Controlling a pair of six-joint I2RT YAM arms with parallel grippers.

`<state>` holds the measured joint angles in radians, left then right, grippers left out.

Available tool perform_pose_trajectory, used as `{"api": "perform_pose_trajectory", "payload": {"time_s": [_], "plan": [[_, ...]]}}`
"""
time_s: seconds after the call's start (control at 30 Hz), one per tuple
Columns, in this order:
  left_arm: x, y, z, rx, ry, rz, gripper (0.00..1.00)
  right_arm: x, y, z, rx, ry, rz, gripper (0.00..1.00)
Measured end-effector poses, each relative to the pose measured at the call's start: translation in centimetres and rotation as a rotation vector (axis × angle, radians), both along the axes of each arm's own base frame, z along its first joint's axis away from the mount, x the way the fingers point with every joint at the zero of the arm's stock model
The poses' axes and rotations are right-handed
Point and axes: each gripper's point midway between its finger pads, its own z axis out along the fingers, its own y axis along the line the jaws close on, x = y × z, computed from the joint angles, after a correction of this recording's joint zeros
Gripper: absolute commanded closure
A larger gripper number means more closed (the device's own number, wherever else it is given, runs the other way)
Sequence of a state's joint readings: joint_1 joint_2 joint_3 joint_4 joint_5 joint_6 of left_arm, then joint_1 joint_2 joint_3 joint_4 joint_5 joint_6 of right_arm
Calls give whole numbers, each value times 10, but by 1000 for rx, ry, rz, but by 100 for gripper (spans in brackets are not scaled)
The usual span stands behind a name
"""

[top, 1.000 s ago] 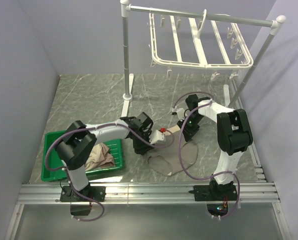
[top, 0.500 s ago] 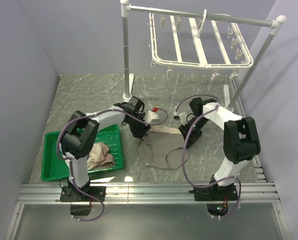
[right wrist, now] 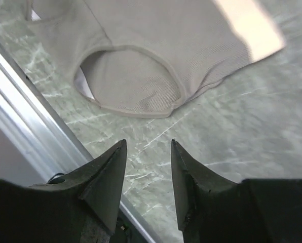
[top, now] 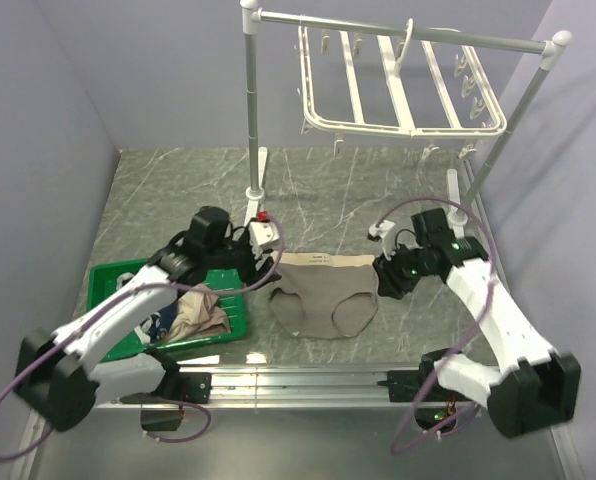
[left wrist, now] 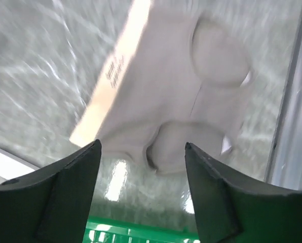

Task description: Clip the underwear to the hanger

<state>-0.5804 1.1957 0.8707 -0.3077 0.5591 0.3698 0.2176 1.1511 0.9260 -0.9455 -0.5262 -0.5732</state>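
Note:
The taupe underwear (top: 323, 295) lies spread flat on the marble table, its lighter waistband toward the back. It also shows in the left wrist view as the underwear (left wrist: 181, 86) and in the right wrist view as the underwear (right wrist: 156, 50). My left gripper (top: 258, 265) hovers just left of it, open and empty (left wrist: 142, 143). Just right of it, my right gripper (top: 386, 280) is open, with only bare table between its fingers (right wrist: 148, 141). The white hanger (top: 398, 85) hangs from the rail at the back, its clips dangling.
A white pole rack (top: 253, 100) carries the hanger, with feet on the table at back left and right. A green tray (top: 118, 280) at front left holds other garments (top: 198, 315). An aluminium rail (top: 298, 380) runs along the near edge.
Both grippers have opened and risen from the waistband corners they were at. The underwear now lies flat between them, and both elbows have swung out toward the near corners.

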Motion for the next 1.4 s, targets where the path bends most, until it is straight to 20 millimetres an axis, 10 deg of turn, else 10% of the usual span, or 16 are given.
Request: {"api": "perform_pose_trajectory", "payload": {"time_s": [0.3, 0.8, 1.4], "plan": [[-1, -13, 117, -328, -181, 51, 19, -7, 8, 96, 185, -452, -40, 30], [43, -81, 216, -584, -406, 106, 26, 38, 31, 301, 636, -748, -308, 21], [81, -122, 253, -702, -504, 385, 27, 75, 33, 351, 867, -746, -508, 20]]}}
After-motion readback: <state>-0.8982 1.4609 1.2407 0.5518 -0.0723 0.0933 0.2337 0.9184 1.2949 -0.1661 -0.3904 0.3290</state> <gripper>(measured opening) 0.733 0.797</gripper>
